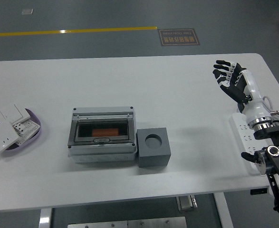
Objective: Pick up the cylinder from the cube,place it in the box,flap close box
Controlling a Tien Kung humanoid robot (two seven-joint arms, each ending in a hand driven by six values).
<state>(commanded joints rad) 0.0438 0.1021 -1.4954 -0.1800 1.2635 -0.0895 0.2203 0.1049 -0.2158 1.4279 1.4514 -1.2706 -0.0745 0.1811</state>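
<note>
- Table (129, 80): white, fills most of frame.
- Box (101, 135), centre-left: flap shut, orange cylinder (104, 130) visible inside thru the window.
- Cube (153, 147): touching box's right side, round hole on top empty.
- My right hand (231, 80), upper right: fingers spread, holding nothing, well apart from box.
- Dish (36, 133) w/ switches, far left.
</note>
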